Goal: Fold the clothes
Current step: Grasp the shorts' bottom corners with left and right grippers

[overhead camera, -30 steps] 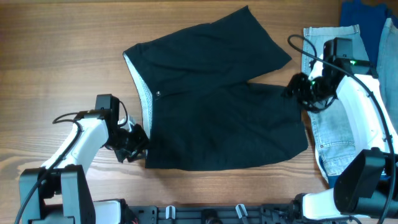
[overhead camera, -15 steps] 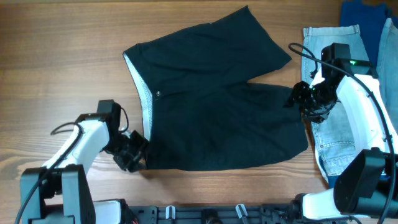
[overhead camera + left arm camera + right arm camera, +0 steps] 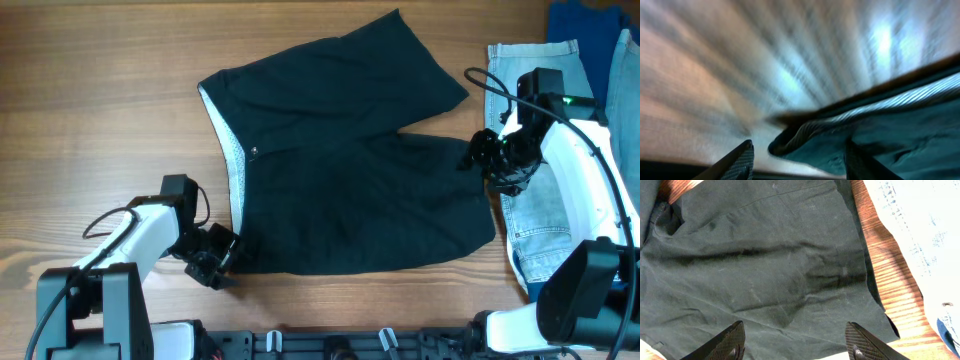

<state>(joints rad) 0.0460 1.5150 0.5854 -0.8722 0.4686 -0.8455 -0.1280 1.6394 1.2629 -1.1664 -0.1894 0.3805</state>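
Observation:
The black garment (image 3: 340, 170), a pair of shorts with a thin white strip at its waistband, lies spread flat on the wooden table. My left gripper (image 3: 218, 262) is open at the garment's near left corner; in the left wrist view the corner's hem (image 3: 805, 134) lies between my fingers (image 3: 797, 160), low over the table. My right gripper (image 3: 478, 152) is open over the right leg's edge; the right wrist view shows black fabric (image 3: 765, 265) under and between my spread fingers (image 3: 795, 342).
A pale blue denim garment (image 3: 545, 190) lies at the right edge under the right arm. A bright blue cloth (image 3: 590, 20) sits at the far right corner. Bare wood table (image 3: 100, 90) extends left and beyond the garment.
My left gripper has moved down toward the near edge and in to the garment's near left corner. My right gripper has shifted slightly toward the near edge. The garment has not moved.

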